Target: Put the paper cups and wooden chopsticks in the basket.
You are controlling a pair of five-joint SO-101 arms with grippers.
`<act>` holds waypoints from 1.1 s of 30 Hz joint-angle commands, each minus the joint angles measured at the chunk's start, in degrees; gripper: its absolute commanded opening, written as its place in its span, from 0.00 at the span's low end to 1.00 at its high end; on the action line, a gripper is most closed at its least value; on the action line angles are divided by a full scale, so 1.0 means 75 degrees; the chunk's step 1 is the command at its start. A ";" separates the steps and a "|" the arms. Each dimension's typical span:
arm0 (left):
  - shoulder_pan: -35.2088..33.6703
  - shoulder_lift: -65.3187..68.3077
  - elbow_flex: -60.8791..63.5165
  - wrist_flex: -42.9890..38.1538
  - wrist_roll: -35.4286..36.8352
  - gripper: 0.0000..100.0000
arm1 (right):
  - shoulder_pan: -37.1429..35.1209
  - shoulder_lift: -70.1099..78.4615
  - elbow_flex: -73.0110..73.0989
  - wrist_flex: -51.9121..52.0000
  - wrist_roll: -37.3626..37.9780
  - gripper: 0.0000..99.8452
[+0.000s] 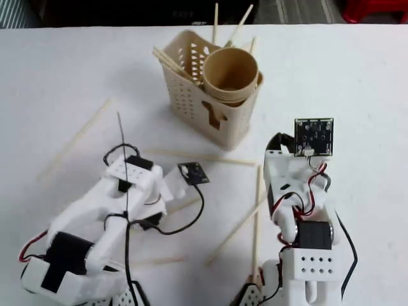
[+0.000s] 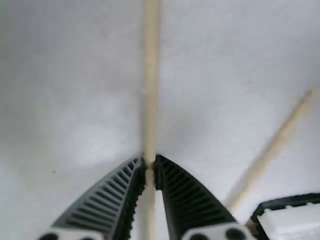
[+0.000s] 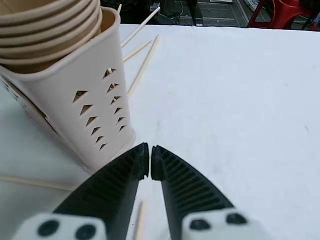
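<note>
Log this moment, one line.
left gripper: shut on chopstick | right gripper: shut, by basket | cups: in basket | other chopsticks: some in basket, some on table

Left arm (image 1: 102,213) and right arm (image 1: 280,175): white moulded-plastic shells, black servo blocks (image 1: 315,234), looped black and red cables (image 1: 317,177), small black square camera boards (image 1: 313,137). Jaws: dark grey, ribbed, tapering wedges on white bases with dark screw holes.
</note>
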 commanded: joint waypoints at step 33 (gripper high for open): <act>-0.0639 -0.4190 -0.4771 0.2438 -0.0352 0.02 | 0.0088 -0.0147 -0.0070 -0.0170 0.0000 0.02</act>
